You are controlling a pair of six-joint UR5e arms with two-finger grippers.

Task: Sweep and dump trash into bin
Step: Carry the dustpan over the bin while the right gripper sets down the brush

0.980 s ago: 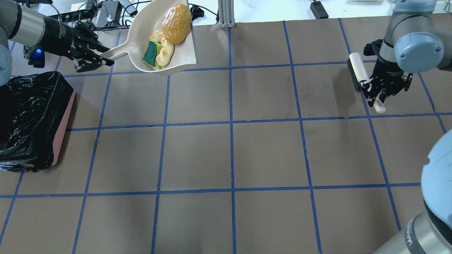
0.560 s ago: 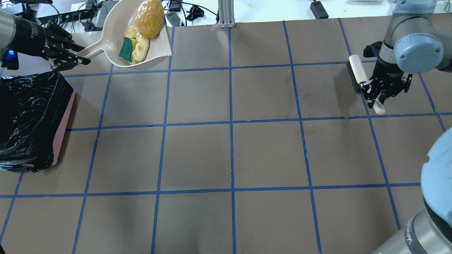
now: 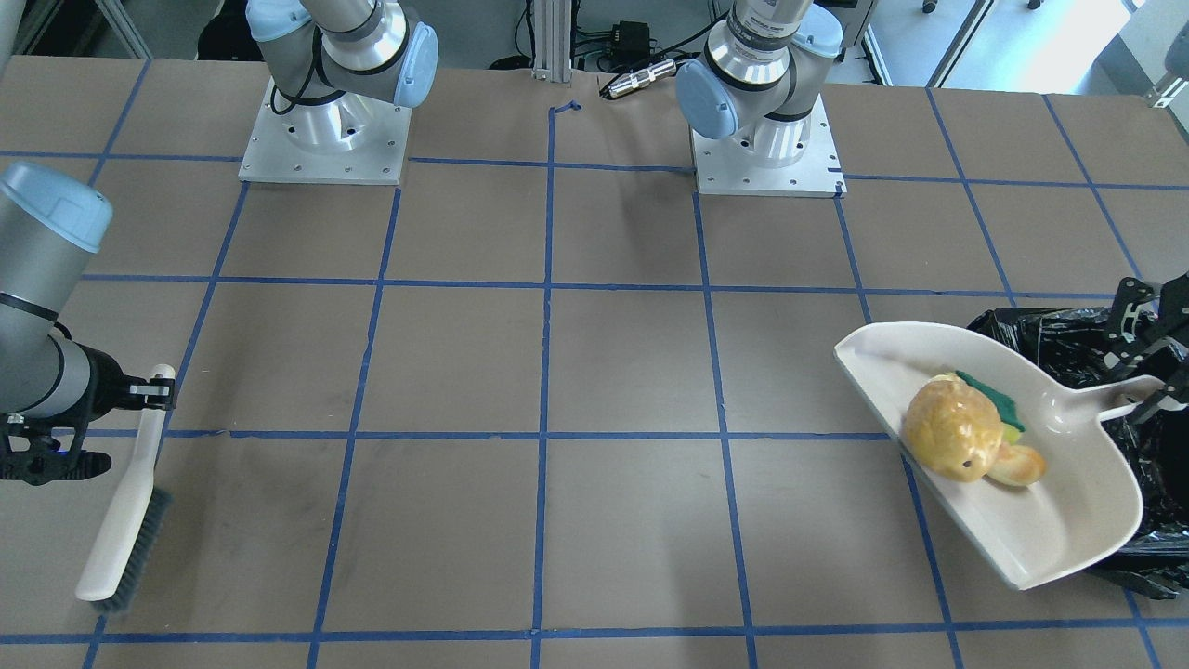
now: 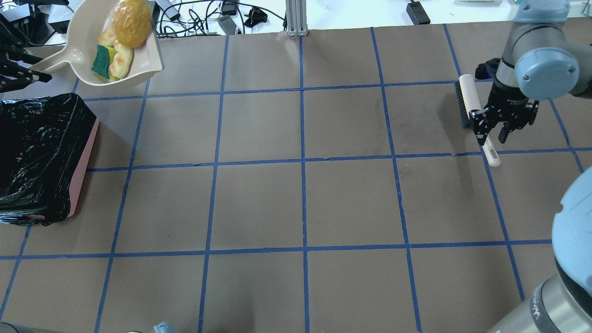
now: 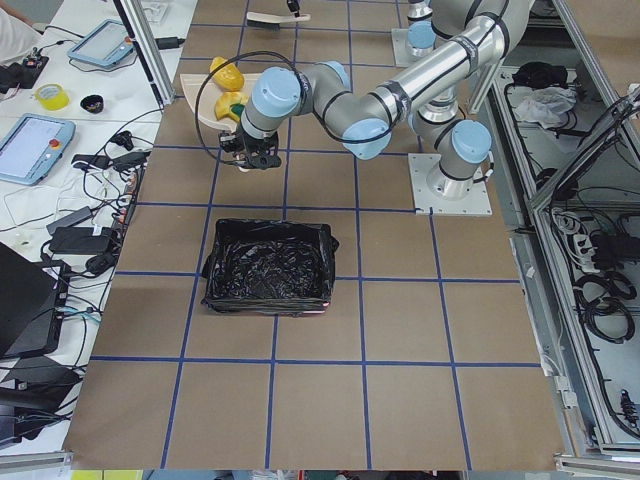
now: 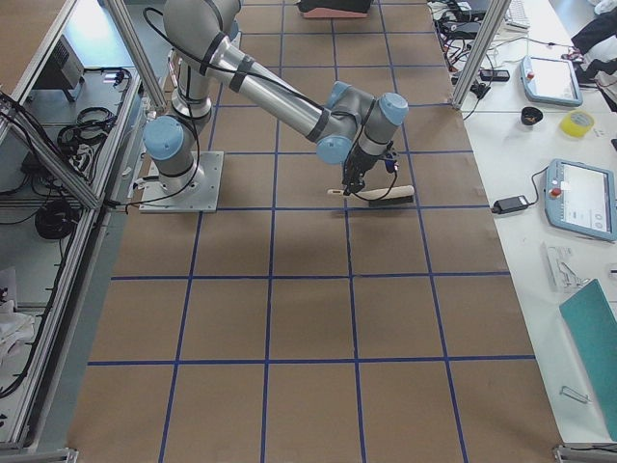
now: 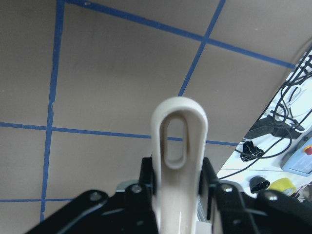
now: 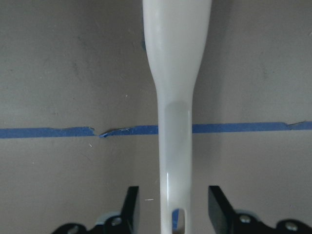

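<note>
My left gripper (image 4: 25, 74) is shut on the handle (image 7: 178, 146) of the beige dustpan (image 4: 78, 32) and holds it in the air past the far side of the bin (image 4: 83, 157). The bin is pink-sided and lined with a black bag. In the pan lie the golden-brown lump (image 4: 132, 16), the tan croissant piece (image 4: 121, 60) and the yellow-green sponge (image 4: 101, 62). My right gripper (image 4: 494, 134) is open, its fingers (image 8: 131, 207) on either side of the handle of the brush (image 4: 469, 99) without touching it. The brush is in the air just above the table.
Cables and devices (image 4: 203, 14) lie on the white bench beyond the table's far edge, just behind the dustpan. A metal post (image 4: 294, 18) stands at the far middle. The two arm bases (image 3: 320, 130) are bolted at the robot's side.
My left arm has carried the loaded dustpan leftward, toward the bin's far side. My right gripper has opened off the brush's handle.
</note>
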